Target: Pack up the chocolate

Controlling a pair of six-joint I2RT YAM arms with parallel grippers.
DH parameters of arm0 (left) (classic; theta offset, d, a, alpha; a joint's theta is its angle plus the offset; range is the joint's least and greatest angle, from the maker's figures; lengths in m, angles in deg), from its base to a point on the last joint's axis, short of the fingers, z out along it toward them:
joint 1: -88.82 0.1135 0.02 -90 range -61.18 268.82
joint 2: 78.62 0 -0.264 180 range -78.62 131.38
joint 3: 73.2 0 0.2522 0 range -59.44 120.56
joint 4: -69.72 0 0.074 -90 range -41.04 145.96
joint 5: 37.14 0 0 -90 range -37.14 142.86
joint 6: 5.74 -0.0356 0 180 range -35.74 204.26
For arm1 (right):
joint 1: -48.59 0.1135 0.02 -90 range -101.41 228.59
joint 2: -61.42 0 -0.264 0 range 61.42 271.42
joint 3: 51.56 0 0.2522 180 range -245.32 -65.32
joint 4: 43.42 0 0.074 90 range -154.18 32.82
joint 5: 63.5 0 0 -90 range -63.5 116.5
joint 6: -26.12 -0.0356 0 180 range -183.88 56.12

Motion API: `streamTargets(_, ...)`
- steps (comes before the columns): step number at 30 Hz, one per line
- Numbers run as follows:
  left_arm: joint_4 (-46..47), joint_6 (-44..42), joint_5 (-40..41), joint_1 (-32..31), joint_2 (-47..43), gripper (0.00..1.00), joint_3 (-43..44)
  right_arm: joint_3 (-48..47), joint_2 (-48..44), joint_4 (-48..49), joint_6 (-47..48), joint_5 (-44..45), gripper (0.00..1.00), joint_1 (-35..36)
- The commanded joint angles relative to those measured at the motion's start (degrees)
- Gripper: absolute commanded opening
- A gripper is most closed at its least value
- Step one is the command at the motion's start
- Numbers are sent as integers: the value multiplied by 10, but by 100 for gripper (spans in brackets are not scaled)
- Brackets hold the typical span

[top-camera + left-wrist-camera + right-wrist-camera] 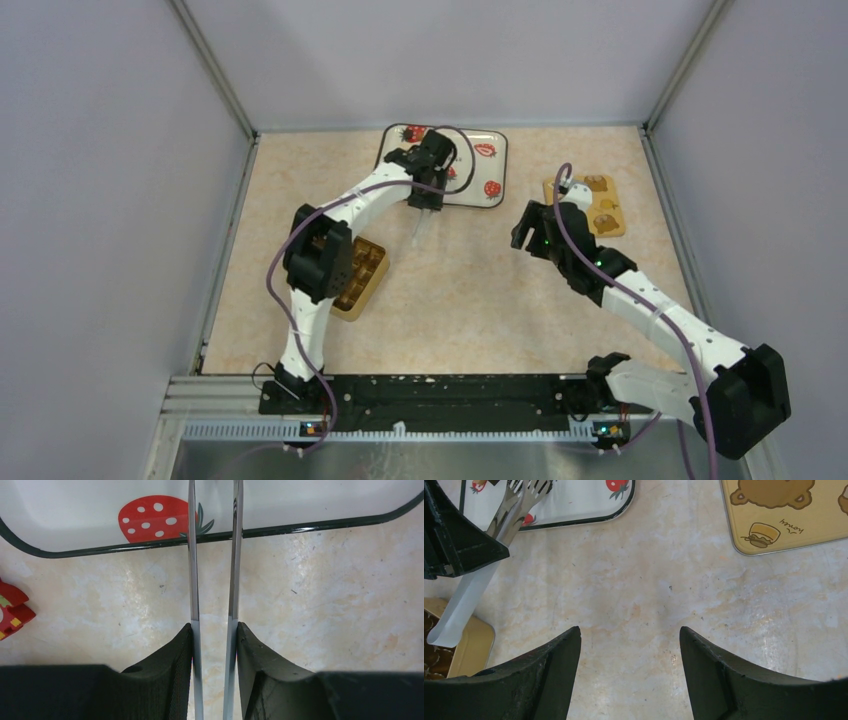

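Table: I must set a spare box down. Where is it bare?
Bare: the middle, between gold box, strawberry tray and bear lid; also the near strip by the base rail. Crowded: at the tray, where the left gripper holds tongs.

One strawberry-print tray [480,165], one bear-printed yellow lid [602,206], one golden box [375,285] and one pair of tongs [422,228].
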Motion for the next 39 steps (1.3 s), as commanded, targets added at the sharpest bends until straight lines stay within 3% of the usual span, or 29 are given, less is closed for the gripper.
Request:
streamTargets(1,-3,-2,-13,1,-78,27,-6,-26,-9,10,1,5,71,-1)
streamTargets(18,-51,-6,-22,1,-172,27,-29,-19,-24,7,-2,-5,71,-1)
streamTargets(39,-271,72,2,1,-534,29,-266,0,-11,45,-2,-32,71,-1)
